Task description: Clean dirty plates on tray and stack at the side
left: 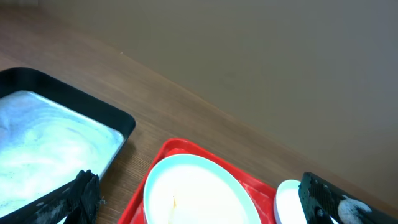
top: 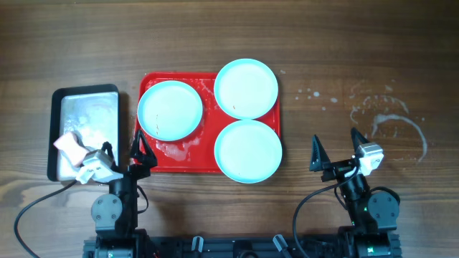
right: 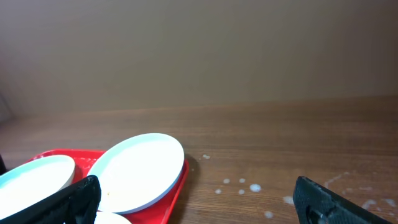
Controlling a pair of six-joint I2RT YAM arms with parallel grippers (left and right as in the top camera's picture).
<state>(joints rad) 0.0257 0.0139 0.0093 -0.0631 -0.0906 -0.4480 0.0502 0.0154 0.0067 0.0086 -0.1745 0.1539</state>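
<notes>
Three plates are lying flat, face up, on the tray (top: 179,165), whose long axis is running left to right across the table (top: 373,43): the left plate (top: 170,110) in its left half, the far right plate (top: 246,88) overhanging its far edge, the near right plate (top: 248,150) overhanging its near right corner. Being round, they are showing no long axis. The left hand (top: 141,152) is hovering at the tray's near left corner, fingers spread and empty, with the left plate lying just ahead; the right hand (top: 336,147), likewise spread and empty, is waiting well off the tray's right end.
</notes>
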